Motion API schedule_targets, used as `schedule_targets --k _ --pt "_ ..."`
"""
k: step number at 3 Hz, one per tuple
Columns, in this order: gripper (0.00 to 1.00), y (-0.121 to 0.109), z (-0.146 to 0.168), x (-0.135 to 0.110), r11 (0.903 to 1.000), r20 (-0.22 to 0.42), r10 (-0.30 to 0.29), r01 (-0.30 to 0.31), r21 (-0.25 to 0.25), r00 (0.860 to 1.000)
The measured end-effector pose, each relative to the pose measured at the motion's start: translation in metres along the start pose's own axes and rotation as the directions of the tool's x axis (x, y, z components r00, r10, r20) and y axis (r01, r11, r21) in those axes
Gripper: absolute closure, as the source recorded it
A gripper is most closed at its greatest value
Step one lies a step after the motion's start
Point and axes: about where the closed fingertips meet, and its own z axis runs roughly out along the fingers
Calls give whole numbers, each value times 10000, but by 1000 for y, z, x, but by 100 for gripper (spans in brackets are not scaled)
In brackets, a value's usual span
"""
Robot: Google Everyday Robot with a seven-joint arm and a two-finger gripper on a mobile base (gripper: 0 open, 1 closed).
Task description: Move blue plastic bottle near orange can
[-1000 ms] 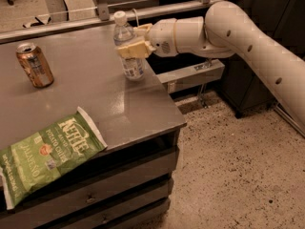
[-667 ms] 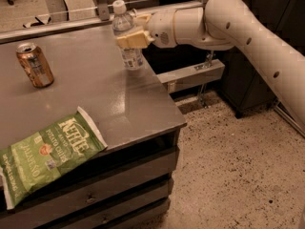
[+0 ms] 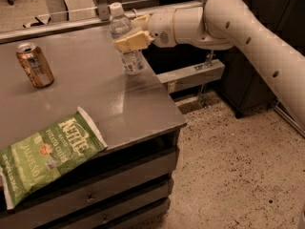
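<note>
Bottle point(image 3: 131, 60): upright in the claw point(image 3: 127, 31), at the desk's point(image 3: 86, 94) far right edge.
Claw: fingers clamped around the bottle's upper half.
Can point(image 3: 35, 65): upright, far left, well apart from the bottle.
Chip bag point(image 3: 45, 154): flat, near left corner.

Dim, warm light. Pale sheen on the table point(image 3: 138, 97) below the pincer point(image 3: 129, 31), clamped on the blue plastic bottle point(image 3: 131, 61) at its far edge.

Your gray desk point(image 3: 95, 94) carries an orange can point(image 3: 35, 65) upright toward its left edge and a Kettle chips bag point(image 3: 45, 156) overhanging its front edge. The gripper point(image 3: 127, 31) clasps the blue plastic bottle point(image 3: 130, 58) by the right edge.
</note>
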Motion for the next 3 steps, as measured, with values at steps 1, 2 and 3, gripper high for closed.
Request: schedule_targets --k 1,2,3 --pt "100 4 11 -7 9997 82 -161 162 -208 9998" --pt "100 3 45 -27 9980 823 -257 303 -557 9963" --pt "100 1 88 -41 9953 1584 6 148 -960 9874"
